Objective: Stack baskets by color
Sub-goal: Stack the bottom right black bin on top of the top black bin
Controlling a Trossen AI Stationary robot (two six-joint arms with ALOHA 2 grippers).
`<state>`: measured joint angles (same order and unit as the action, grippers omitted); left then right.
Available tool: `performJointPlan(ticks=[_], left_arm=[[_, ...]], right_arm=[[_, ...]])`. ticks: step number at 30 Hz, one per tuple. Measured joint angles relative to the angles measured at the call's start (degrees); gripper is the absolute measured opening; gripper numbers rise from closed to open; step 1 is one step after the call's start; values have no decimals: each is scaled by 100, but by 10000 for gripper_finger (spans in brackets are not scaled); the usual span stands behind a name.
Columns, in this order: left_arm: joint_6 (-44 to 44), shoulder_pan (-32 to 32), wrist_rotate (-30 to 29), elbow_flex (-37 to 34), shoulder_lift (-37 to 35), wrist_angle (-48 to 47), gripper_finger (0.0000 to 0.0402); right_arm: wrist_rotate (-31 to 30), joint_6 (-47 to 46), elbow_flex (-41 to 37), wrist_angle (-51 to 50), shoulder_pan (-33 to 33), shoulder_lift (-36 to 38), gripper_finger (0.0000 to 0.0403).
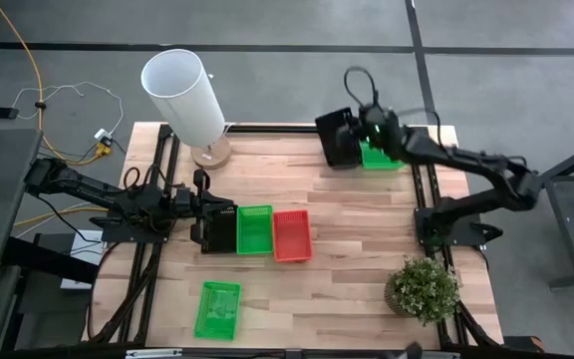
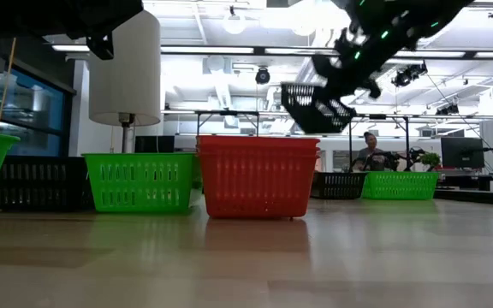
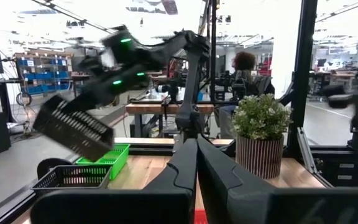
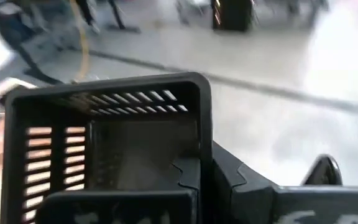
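Right arm reaches diagonally across to the far edge of the table. The right gripper [image 1: 352, 135] is clamped on a black basket [image 1: 340, 140], which hangs tilted in the air, clear of the wood. It's just beside a green basket [image 1: 380, 155] on the far right, with another black one [image 2: 341, 184] next to that in the low view.

Left arm is held high along the left side, forearm level and pointing at the middle row. Left gripper [image 1: 204, 207], fingers together and holding nothing, sits over the black basket [image 1: 219, 229] at the row's left end. Beside it stand a green [image 1: 254, 228] then a red one [image 1: 291, 234], all touching. A lone green basket [image 1: 216, 308] sits near the front edge.
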<state>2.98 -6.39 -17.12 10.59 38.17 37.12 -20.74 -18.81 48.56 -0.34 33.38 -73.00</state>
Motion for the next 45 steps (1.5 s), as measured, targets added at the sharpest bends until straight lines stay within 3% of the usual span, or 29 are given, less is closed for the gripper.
performJointPlan(ticks=[6, 14, 27, 36, 45], left_arm=[[-86, 0, 0, 0, 2, -2, 0], [-87, 0, 0, 0, 0, -2, 0], [-85, 0, 0, 0, 2, -4, 0], [-39, 0, 0, 0, 1, -9, 0], [-74, 0, 0, 0, 2, -11, 0]], right_arm=[[1105, -476, 842, -972, 1199, -1129, 0], [1931, -322, 1167, -1729, 1696, -1858, 0], [1927, -856, 1138, -2074, 1721, -2007, 0], [1446, -1378, 1137, -2161, 1480, -2008, 0], [1430, -1574, 1130, -2272, 1458, -2008, 0]])
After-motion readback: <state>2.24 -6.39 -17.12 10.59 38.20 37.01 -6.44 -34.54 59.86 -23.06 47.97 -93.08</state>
